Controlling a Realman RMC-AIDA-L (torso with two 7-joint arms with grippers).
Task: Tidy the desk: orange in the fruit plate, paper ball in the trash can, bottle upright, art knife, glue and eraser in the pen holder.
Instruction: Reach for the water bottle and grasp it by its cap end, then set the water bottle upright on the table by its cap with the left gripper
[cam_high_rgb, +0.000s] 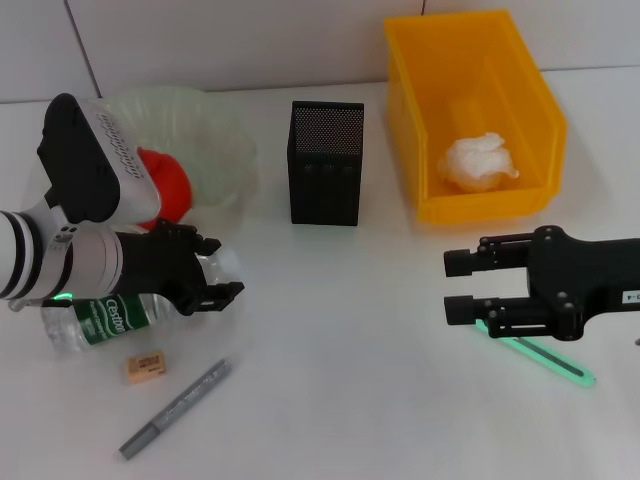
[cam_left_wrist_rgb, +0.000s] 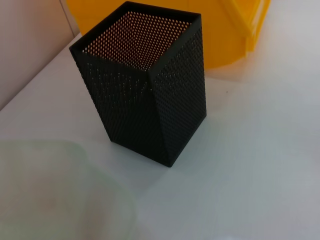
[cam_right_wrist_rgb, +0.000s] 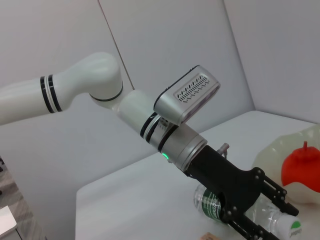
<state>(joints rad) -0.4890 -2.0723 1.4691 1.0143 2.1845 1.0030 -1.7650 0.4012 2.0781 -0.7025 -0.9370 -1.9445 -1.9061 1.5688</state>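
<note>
- While the bottle (cam_high_rgb: 110, 315) lies on its side at the near left of the counter (cam_high_rgb: 330, 330), the left claw (cam_high_rgb: 215, 270) sits around its clear end, fingers spread to either side and not visibly pressing in; I judge it released and placed for a grip that could tip the bottle upright.
- The right wrist view shows the same thing from the side: the black fingers (cam_right_wrist_rgb: 260, 227) straddle the bottle above its green label, with gaps showing.
- The right claw (cam_high_rgb: 460, 287) hovers at the near right, released and holding nothing, directly over the green knife (cam_high_rgb: 545, 360), not yet lined up to pick it.
- Just beside the bottle toward the near edge lies the small tan eraser (cam_high_rgb: 146, 365), and next to it the grey glue stick (cam_high_rgb: 176, 407) rests at a slant; both are still loose on the counter.
- The black mesh pen holder (cam_high_rgb: 326, 163) stands upright at the middle back, apparently empty, so all three small items remain to go in.
- Behind the left arm, the orange (cam_high_rgb: 168, 190) sits inside the pale green plate (cam_high_rgb: 215, 125), so that part looks done.
- The paper ball (cam_high_rgb: 477, 162) rests in the yellow bin (cam_high_rgb: 405, 95) at the back right, also done.
- The bottle is round and clear, so it may roll or slip when squeezed.
</note>
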